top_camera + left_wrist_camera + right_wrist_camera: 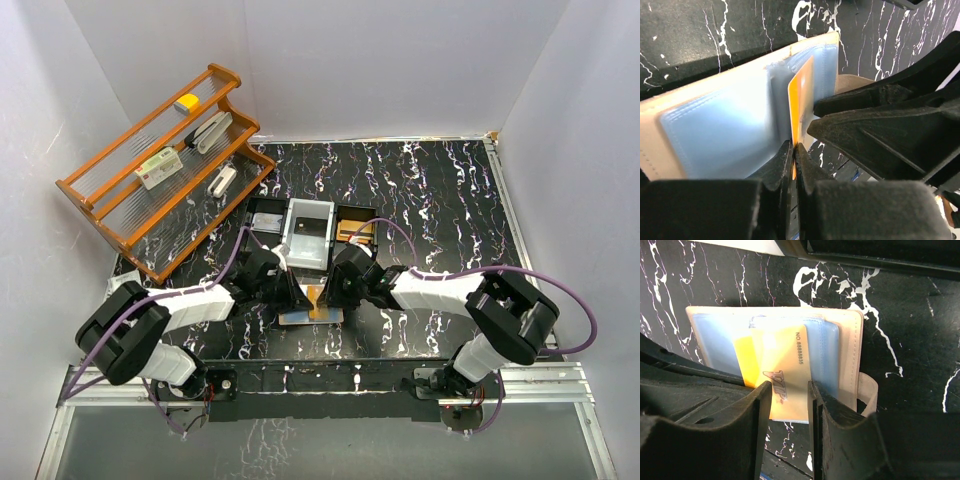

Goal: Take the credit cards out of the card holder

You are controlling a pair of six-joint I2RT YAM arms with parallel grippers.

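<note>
The beige card holder (851, 335) lies open on the black marbled table, between both grippers (310, 314). An orange credit card (782, 357) printed "VIP" sticks half out of a clear blue slot. My left gripper (794, 148) is shut on that card's edge, which shows edge-on as a thin orange strip (801, 100). My right gripper (790, 387) stands open over the holder's near edge, its fingers on either side above the card, the right one by the snap tab (868, 390). Whether other cards sit in the slots is hidden.
A black-and-grey three-compartment tray (264, 206) stands just behind the holder, with an orange card in its right compartment (358, 232). An orange wooden rack (165, 165) with small items fills the back left. White walls close in the table.
</note>
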